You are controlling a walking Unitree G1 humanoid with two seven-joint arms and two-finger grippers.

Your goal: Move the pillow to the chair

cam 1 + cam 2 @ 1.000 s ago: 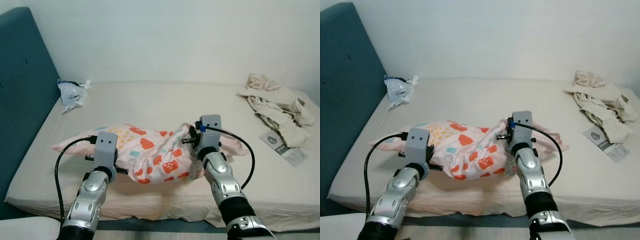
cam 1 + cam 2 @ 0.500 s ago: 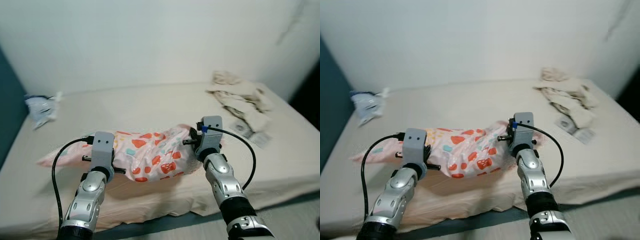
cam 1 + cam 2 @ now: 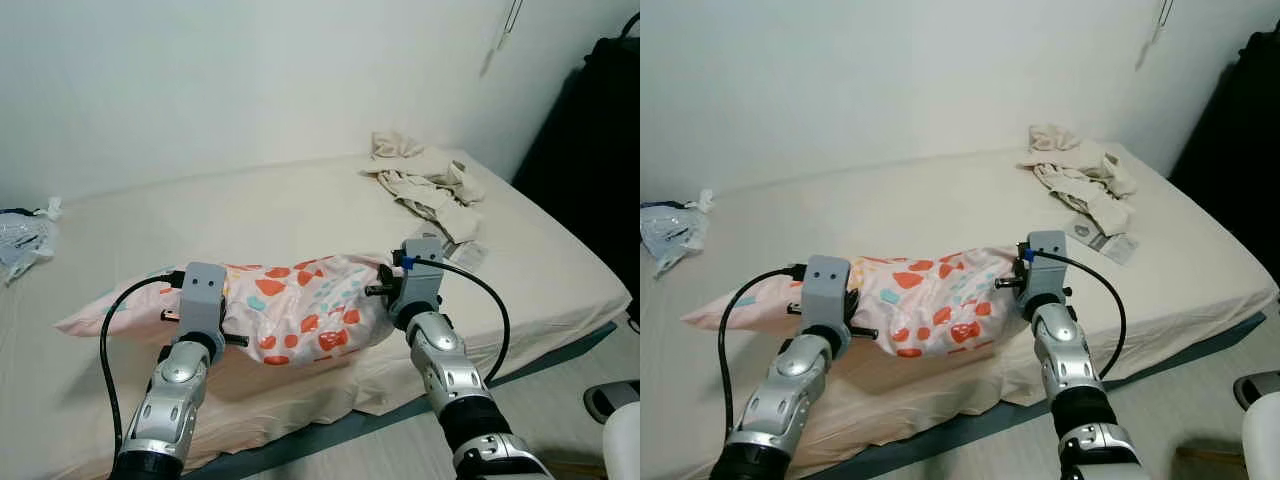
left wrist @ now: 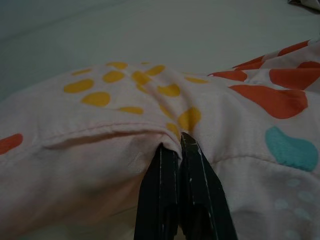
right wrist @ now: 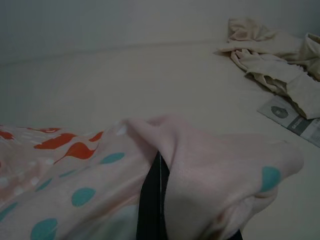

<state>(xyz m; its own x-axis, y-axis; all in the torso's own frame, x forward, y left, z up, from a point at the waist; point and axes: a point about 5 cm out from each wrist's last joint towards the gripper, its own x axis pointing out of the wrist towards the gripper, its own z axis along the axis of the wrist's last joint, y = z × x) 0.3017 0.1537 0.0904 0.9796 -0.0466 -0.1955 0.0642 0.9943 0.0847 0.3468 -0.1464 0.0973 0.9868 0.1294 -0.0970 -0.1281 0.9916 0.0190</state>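
My left gripper is clenched on a fold of the pillow, its black fingers pressed together with pink fabric pinched between them. My right gripper is clamped on the pillow's other end, fingers buried in the cloth. The pillow, pink with orange, yellow and teal spots, hangs between my two arms above the bed's near edge. A heap of beige clothes lies toward the far right corner, a leaflet just beside it, and a plastic bag at the bed's left edge.
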